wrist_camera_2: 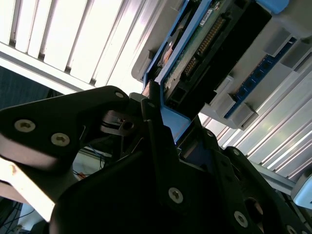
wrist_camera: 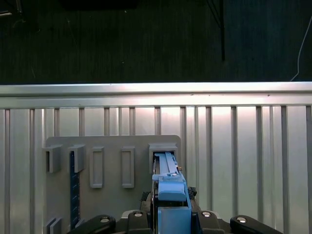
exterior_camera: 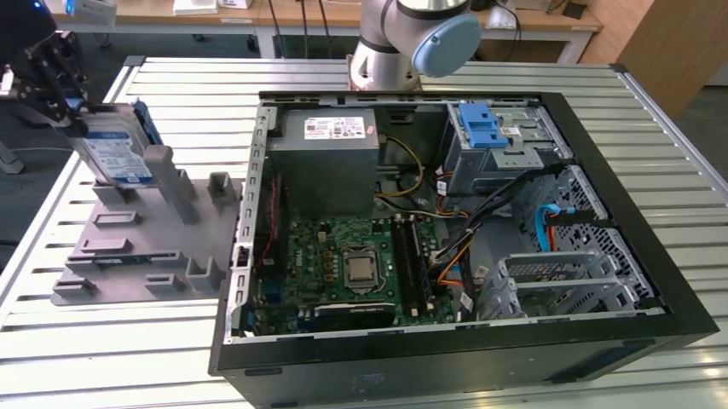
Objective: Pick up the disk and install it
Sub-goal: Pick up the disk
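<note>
Disk (exterior_camera: 114,155) stands on edge at the grey holder (exterior_camera: 136,247), at ten o'clock from the open computer case (exterior_camera: 455,358) in the exterior view. My gripper (exterior_camera: 71,106) is closed on its upper end, pinching the blue bracket (wrist_camera: 170,192). I judge it dense, rigid and shock-sensitive — grip the framed edges, never the connector pins (wrist_camera_2: 207,41).

My gripper (exterior_camera: 71,109), over the table's edge at the exterior view's left, fingers (wrist_camera_2: 155,127) clamped on the disk (exterior_camera: 114,152)
</note>
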`<state>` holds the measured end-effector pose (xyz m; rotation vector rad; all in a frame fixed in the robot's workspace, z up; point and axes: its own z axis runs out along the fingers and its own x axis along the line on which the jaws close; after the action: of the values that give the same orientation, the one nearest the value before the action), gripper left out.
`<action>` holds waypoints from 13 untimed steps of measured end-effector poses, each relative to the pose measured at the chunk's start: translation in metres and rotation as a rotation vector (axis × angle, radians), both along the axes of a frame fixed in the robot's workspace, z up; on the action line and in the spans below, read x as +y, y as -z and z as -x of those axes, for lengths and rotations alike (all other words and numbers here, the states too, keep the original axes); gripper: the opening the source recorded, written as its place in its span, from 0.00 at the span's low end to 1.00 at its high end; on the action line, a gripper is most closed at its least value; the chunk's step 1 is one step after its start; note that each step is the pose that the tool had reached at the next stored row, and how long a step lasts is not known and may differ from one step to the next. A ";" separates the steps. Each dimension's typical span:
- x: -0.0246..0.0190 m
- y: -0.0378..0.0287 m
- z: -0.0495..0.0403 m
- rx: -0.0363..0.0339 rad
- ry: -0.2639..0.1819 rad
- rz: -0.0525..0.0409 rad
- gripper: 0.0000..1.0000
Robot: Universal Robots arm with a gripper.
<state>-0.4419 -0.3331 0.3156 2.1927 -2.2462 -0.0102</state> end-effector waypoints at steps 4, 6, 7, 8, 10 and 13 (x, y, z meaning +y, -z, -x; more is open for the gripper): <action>0.0000 -0.0030 0.0000 -0.0001 0.000 0.0000 0.36; 0.0000 -0.0040 0.0000 -0.0001 0.000 -0.0001 0.36; 0.0000 -0.0044 0.0000 -0.0001 0.000 -0.0001 0.36; 0.0000 -0.0047 0.0000 -0.0001 0.000 -0.0001 0.36; 0.0000 -0.0053 0.0000 -0.0001 0.000 -0.0001 0.36; 0.0000 -0.0059 0.0000 0.0000 0.000 0.0000 0.36</action>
<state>-0.4419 -0.3331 0.3215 2.1927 -2.2462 -0.0102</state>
